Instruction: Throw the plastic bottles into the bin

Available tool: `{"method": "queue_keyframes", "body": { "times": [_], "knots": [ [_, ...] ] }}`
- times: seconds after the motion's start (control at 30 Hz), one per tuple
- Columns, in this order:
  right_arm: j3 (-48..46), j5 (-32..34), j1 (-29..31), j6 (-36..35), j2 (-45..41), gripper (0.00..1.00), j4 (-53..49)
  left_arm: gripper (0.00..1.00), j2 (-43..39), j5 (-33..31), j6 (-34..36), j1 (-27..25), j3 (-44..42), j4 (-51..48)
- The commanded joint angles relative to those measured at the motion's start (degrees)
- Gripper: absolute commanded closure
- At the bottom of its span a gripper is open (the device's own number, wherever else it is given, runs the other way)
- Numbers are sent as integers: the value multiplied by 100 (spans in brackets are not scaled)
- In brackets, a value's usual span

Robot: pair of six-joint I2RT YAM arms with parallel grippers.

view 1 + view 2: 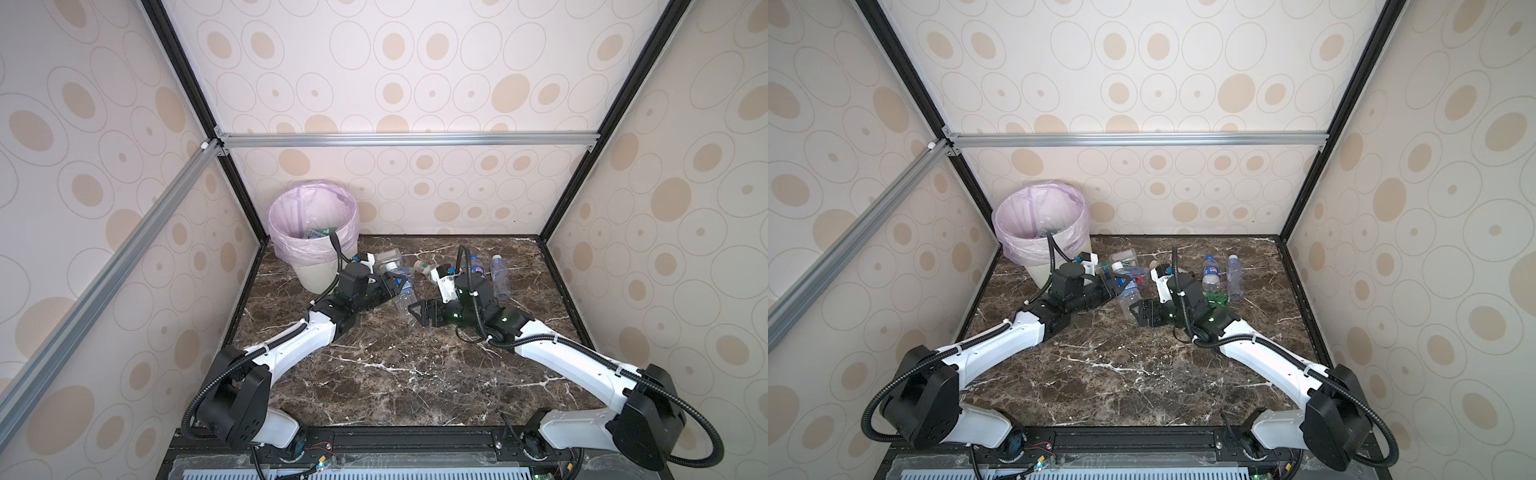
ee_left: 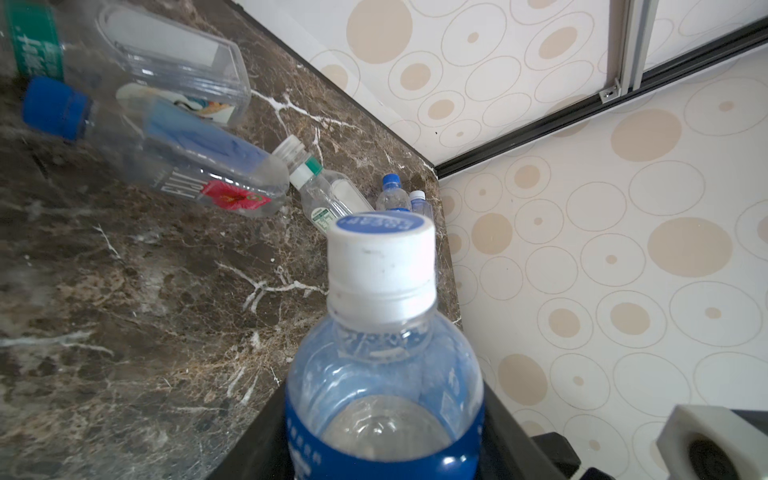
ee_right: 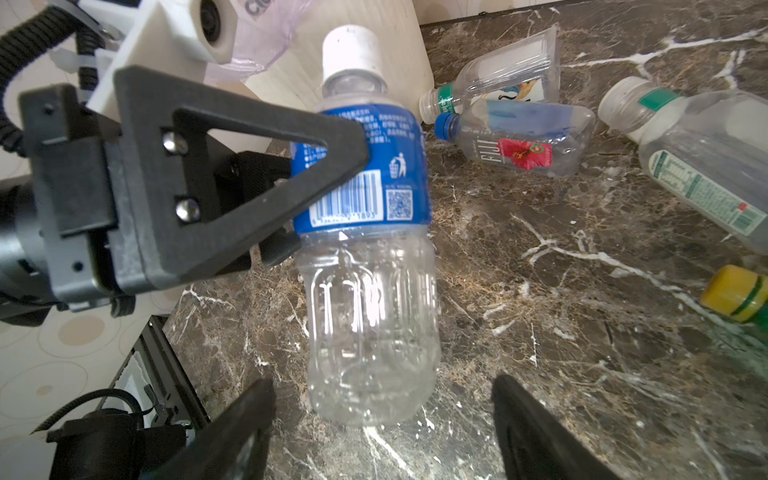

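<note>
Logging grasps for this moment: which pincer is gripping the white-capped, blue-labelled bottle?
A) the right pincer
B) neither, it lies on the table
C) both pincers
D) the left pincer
D: in the right wrist view the left pincer clamps the blue-labelled bottle at its label, while the right pincer stands open, clear of its base.

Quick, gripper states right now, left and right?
Left gripper: closed on the blue-label bottle.
Right gripper: open, jaws clear of that bottle.
</note>
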Motion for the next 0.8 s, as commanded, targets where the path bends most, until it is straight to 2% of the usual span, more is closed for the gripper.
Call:
{"method": "queue_keyframes", "body": {
  "times": [0.0, 0.1, 0.47, 0.77],
  "knots": [
    [98, 221, 34, -189, -223, 8, -199, 44, -236, -350, 533, -11, 507, -549],
    [257, 305, 32, -256, -316, 0, -264, 44, -303, -528, 858, -7, 814, -903],
    [1443, 297, 124, -433, 63, 0, -201, 43, -210, -1678, 2379, 97, 2774, -2474],
    [3055, 434, 473, -816, 982, 0, -271, 43, 29, -2511, 3324, 409, 4116, -2912]
  ]
}}
